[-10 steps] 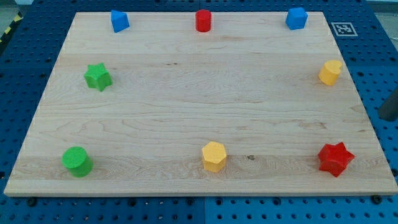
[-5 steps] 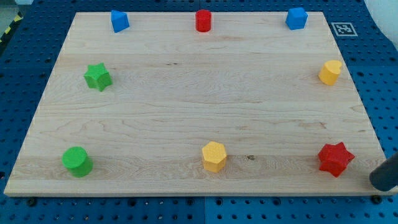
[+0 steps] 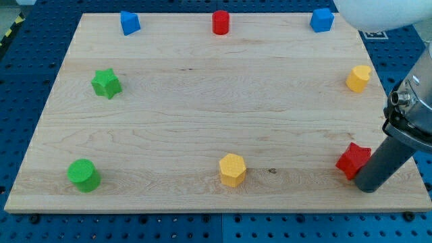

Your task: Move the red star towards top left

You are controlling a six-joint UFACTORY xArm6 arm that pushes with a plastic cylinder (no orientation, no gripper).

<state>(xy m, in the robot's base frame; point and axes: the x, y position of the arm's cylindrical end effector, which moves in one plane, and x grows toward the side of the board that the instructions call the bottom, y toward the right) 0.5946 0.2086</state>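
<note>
The red star (image 3: 352,160) lies near the bottom right corner of the wooden board (image 3: 202,108). My tip (image 3: 367,187) rests on the board just to the lower right of the red star and touches it; the dark rod hides part of the star's right side. The arm's body fills the view's right edge above the rod.
A yellow hexagon (image 3: 232,169) and a green cylinder (image 3: 84,175) sit along the bottom. A green star (image 3: 106,83) is at the left. A blue block (image 3: 129,22), a red cylinder (image 3: 220,22) and a blue cube (image 3: 322,19) line the top. A yellow block (image 3: 358,78) sits at the right.
My tip came in from the right edge, onto the board beside the red star. The star has shifted slightly to the left and up.
</note>
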